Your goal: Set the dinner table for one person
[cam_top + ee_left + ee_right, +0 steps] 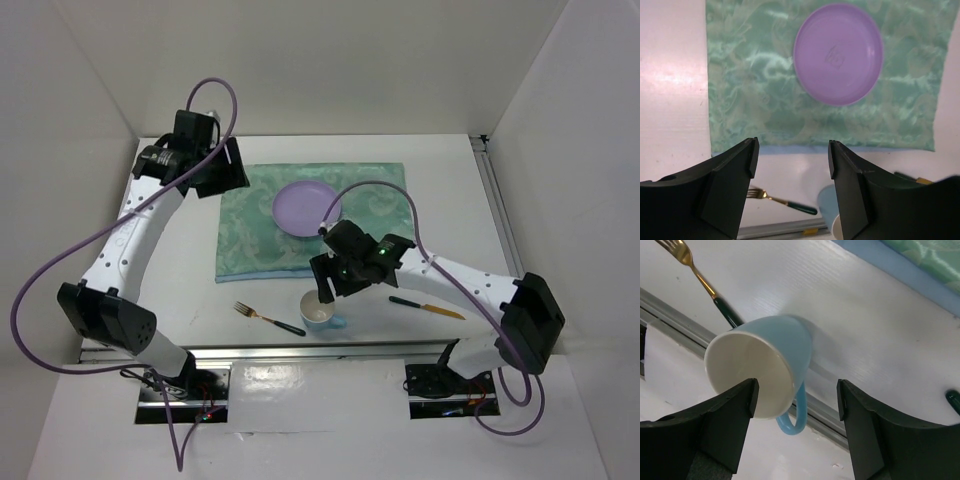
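cup (322, 316) stands on dinner table (450, 180), plate (303, 208) on cloth (250, 235).

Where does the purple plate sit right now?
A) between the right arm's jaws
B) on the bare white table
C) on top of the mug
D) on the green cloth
D: the plate lies flat on the cloth, as the top and left wrist views show.
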